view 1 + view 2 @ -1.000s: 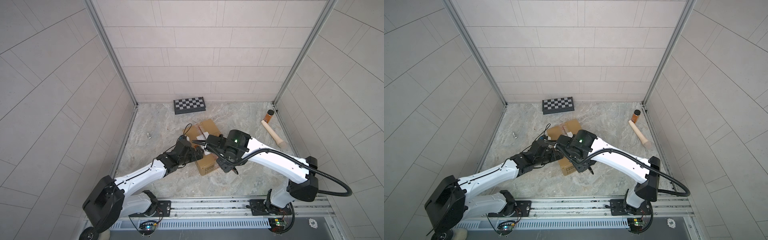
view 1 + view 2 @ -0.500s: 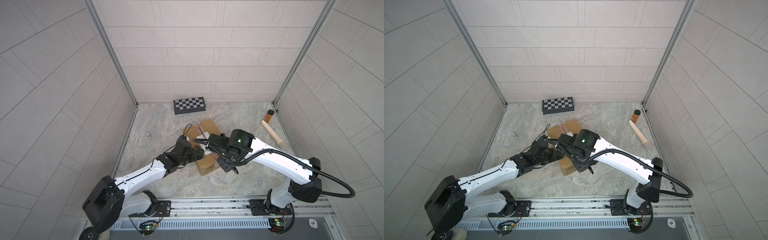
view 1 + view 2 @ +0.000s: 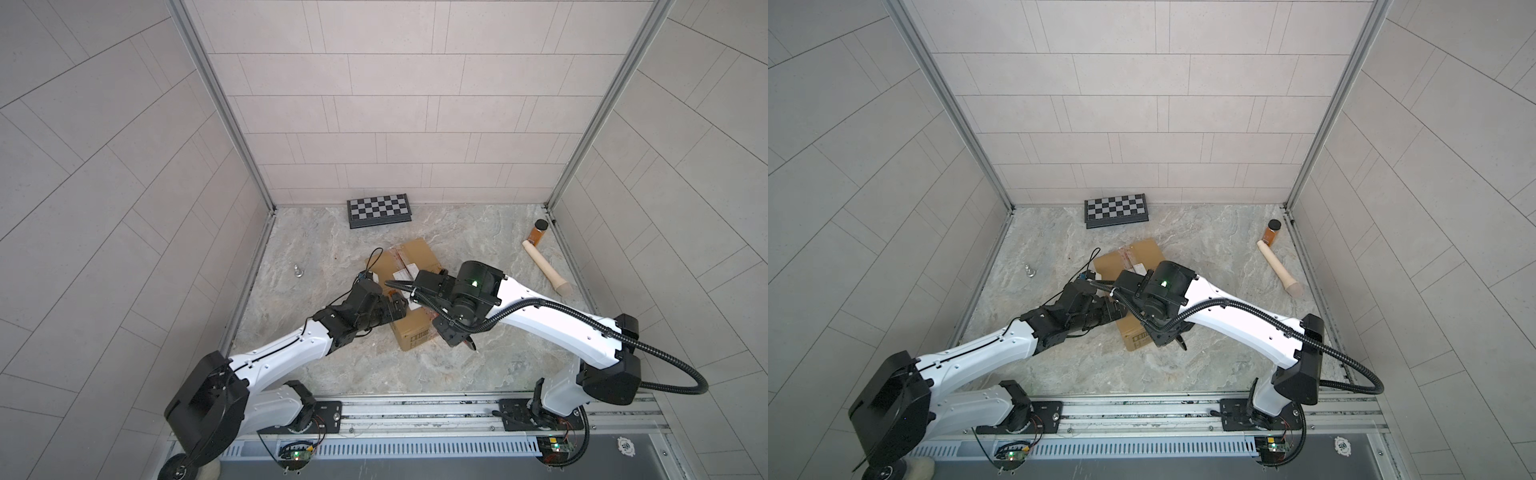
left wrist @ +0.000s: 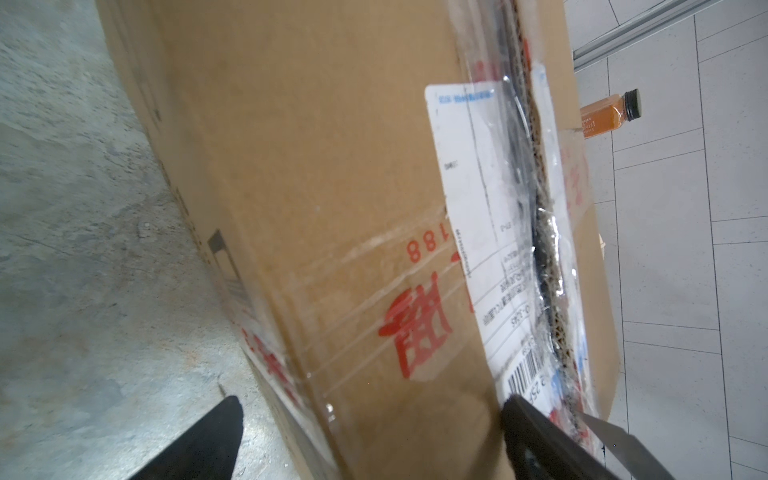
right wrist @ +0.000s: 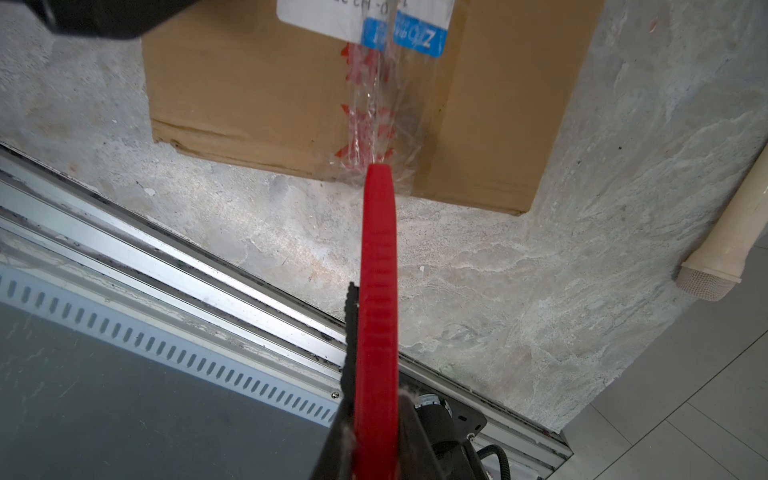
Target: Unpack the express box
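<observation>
The express box [image 3: 411, 259] [image 3: 1133, 257], a brown carton with a white label, lies on the stone floor. In the left wrist view it [image 4: 332, 166] fills the frame, and its taped top seam gapes darkly. My left gripper [image 3: 399, 309] [image 4: 370, 436] is open and straddles the box's long edge, one finger [image 4: 208, 440] over the floor, the other [image 4: 536, 436] on the label. My right gripper [image 3: 455, 336] [image 5: 376, 415] is shut on a red knife [image 5: 376, 291], whose far end meets the taped seam at the box's near end. A grey blade [image 4: 615, 440] shows beside the seam.
A checkered board case [image 3: 380, 210] lies by the back wall. An amber bottle [image 3: 537, 232] and a beige microphone [image 3: 546, 270] lie at the back right, and a small metal piece [image 3: 298, 271] at the left. The metal rail [image 3: 415, 411] runs along the front edge.
My right wrist has stayed in nearly the same place over the box. The left arm and the box have stayed put.
</observation>
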`<move>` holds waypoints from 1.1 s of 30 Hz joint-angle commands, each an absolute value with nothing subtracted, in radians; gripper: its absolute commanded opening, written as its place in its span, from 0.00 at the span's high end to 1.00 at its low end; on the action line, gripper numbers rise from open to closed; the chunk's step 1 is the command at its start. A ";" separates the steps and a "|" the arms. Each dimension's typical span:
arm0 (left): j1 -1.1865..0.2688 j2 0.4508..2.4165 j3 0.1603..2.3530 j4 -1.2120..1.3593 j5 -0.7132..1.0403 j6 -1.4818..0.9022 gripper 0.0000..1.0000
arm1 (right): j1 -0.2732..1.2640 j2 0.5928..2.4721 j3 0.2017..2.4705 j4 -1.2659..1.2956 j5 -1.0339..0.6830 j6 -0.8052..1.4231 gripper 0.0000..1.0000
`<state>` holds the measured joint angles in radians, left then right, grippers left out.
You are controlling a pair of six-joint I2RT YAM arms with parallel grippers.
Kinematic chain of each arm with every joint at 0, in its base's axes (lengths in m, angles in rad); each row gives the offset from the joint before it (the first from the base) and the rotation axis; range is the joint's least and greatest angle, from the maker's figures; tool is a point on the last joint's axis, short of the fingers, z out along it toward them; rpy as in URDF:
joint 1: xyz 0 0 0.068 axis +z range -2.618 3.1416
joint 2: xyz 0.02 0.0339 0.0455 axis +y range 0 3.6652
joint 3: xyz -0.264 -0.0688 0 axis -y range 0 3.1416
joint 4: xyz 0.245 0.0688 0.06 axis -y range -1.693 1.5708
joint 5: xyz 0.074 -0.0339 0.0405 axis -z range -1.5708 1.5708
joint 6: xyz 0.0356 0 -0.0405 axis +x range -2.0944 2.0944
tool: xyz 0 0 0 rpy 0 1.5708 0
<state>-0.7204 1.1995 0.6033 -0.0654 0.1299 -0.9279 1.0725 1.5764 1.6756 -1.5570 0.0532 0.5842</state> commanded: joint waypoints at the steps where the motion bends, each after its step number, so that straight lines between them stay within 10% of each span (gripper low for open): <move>1: -0.726 1.241 0.548 -0.247 0.104 -0.909 0.00 | 1.078 1.554 1.663 -1.576 0.073 0.596 1.00; 33: -0.682 1.141 0.677 -0.370 0.110 -0.801 0.00 | 1.074 1.688 1.644 -1.371 0.041 0.555 1.00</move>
